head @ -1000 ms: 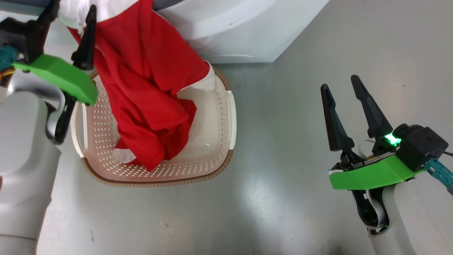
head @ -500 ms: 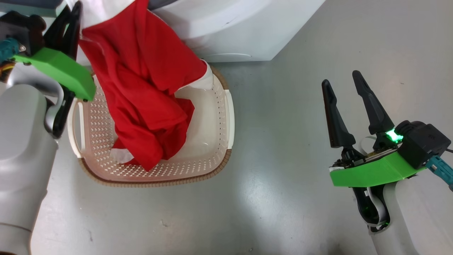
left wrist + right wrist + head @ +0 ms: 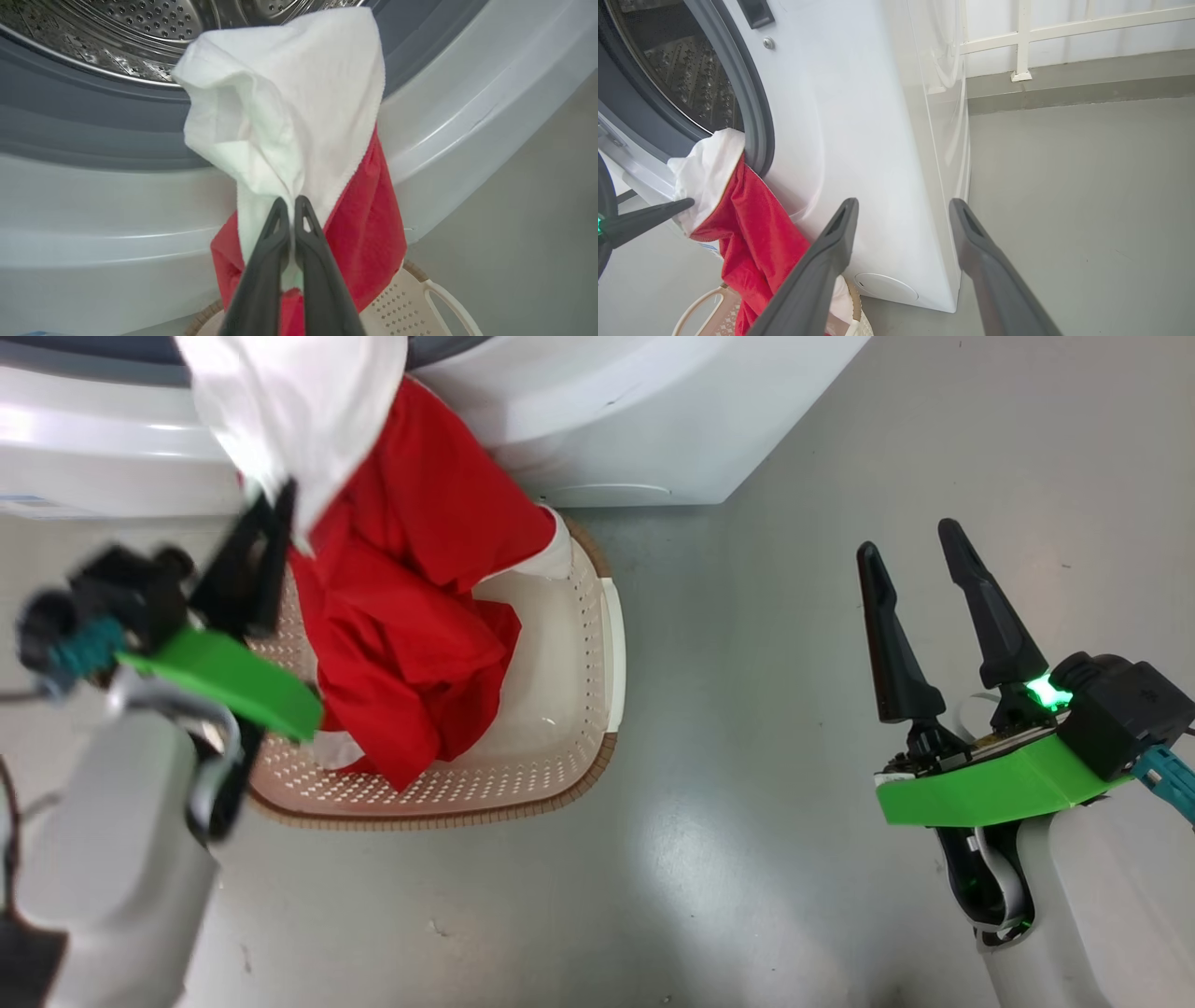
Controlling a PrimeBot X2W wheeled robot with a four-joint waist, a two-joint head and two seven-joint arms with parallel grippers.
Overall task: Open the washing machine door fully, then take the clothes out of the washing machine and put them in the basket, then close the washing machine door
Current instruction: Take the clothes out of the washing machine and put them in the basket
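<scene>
The clothes [image 3: 411,616], red with a white part, hang from the washing machine [image 3: 607,420] mouth down into the cream basket [image 3: 569,728] on the floor. My left gripper [image 3: 292,201] is shut on the white fabric [image 3: 289,93] just below the grey gasket and steel drum [image 3: 140,28]. In the head view the left gripper [image 3: 275,513] sits over the basket's left side. My right gripper [image 3: 907,539] stands open and holds nothing, well to the right over bare floor. The washing machine door is out of view.
The washer's white side panel [image 3: 924,140] stands right in front of my right gripper [image 3: 903,205]. A white railing [image 3: 1022,42] and low wall run behind it. Grey floor [image 3: 766,803] spreads between the basket and my right arm.
My left gripper has shut on the white part of the clothes and drawn back down the view over the basket, pulling the fabric with it. The right arm has barely moved.
</scene>
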